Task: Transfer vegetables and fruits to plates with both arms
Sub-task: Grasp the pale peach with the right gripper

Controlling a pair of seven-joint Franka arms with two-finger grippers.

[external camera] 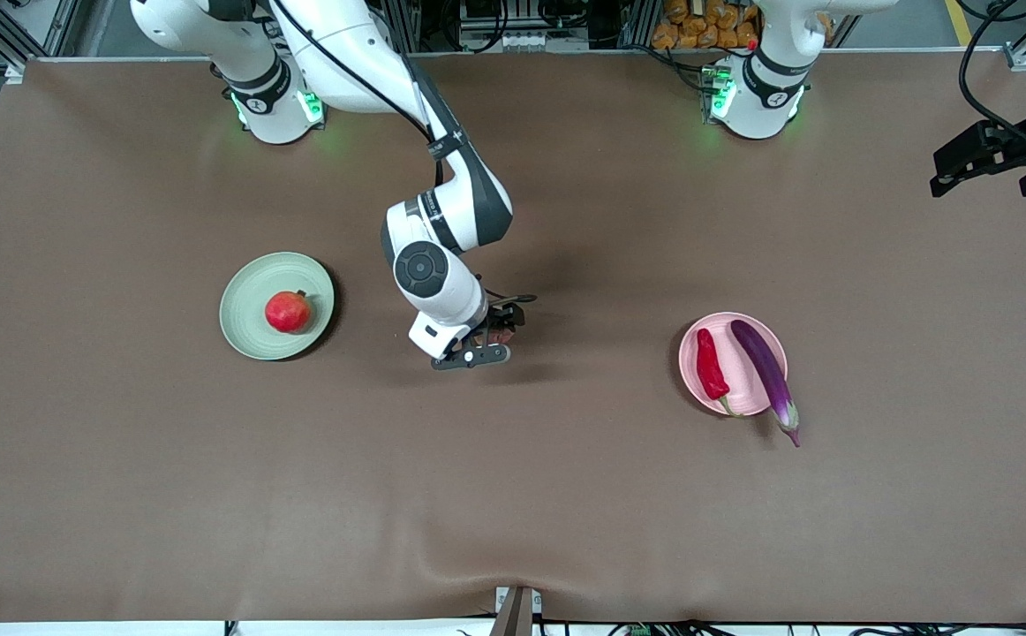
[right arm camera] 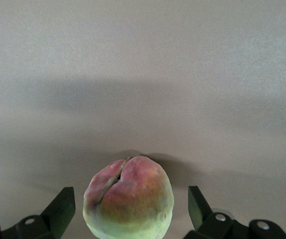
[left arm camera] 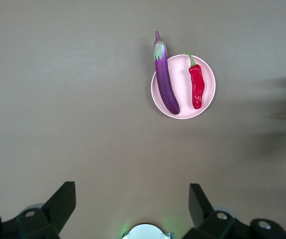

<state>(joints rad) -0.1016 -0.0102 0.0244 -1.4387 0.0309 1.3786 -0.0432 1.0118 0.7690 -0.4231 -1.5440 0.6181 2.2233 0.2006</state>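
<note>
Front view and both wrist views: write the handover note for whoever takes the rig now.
Right tool: open, fingers either side of the peach on the table, between the two plates.
Left tool: open, holding nothing, waiting high near its end of the table.
Done: pomegranate on green plate; chili and eggplant on pink plate, eggplant's stem end overhanging the rim.
Left: grip the peach, move it to a plate.

The pomegranate [external camera: 288, 312] sat on the green plate [external camera: 248, 327]; chili [external camera: 711, 363] and eggplant [external camera: 765, 369] lay on the pink plate [external camera: 747, 402]; the peach [right arm camera: 128, 200] rested on the desk.
</note>
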